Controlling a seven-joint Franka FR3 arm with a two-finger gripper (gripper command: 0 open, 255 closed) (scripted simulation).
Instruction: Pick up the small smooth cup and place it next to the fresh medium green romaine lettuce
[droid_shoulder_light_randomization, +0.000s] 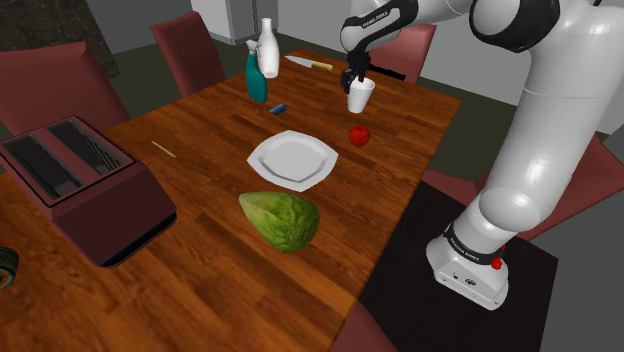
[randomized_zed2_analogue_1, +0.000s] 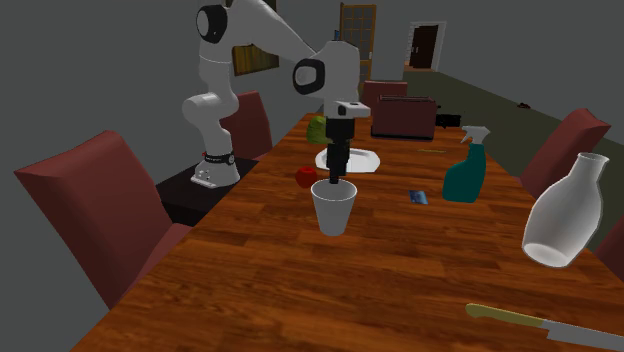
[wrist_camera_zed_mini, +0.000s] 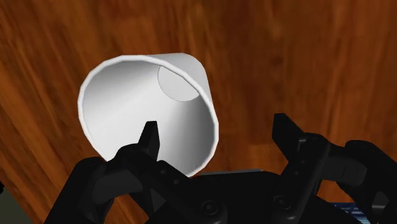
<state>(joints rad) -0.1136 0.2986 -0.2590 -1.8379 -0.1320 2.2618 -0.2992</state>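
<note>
White cup (droid_shoulder_light_randomization: 360, 96) (randomized_zed2_analogue_1: 333, 207) (wrist_camera_zed_mini: 149, 108): upright near the far edge of the wooden table (droid_shoulder_light_randomization: 200, 290) (randomized_zed2_analogue_1: 250, 290) (wrist_camera_zed_mini: 286, 57) as the shoulder view has it, its mouth facing up toward me. It appears to rest on the wood, though whether its base touches cannot be told.

My black gripper (droid_shoulder_light_randomization: 355, 82) (randomized_zed2_analogue_1: 337, 178) (wrist_camera_zed_mini: 216, 127): pointing straight down over the cup's rim. The fingers stand apart. In the wrist view one reaches inside the cup, the other is outside it, and bare wood shows between that outer finger and the cup's wall. The wall lies between my fingers without being clasped.

Small red fruit (droid_shoulder_light_randomization: 359, 135) (randomized_zed2_analogue_1: 306, 177): just beside the cup, on the side toward my stand.

White plate (droid_shoulder_light_randomization: 290, 160) (randomized_zed2_analogue_1: 352, 160): between the cup and the green romaine lettuce (droid_shoulder_light_randomization: 281, 220) (randomized_zed2_analogue_1: 317, 128). The lettuce lies just beside the plate and well apart from the cup.

Teal spray bottle (droid_shoulder_light_randomization: 256, 72) (randomized_zed2_analogue_1: 466, 170), white vase (droid_shoulder_light_randomization: 267, 50) (randomized_zed2_analogue_1: 563, 215), yellow-handled knife (droid_shoulder_light_randomization: 308, 64) (randomized_zed2_analogue_1: 545, 325): grouped at the cup's end of the table.

Dark red toaster (droid_shoulder_light_randomization: 80, 185) (randomized_zed2_analogue_1: 403, 117): at the lettuce's end.
</note>
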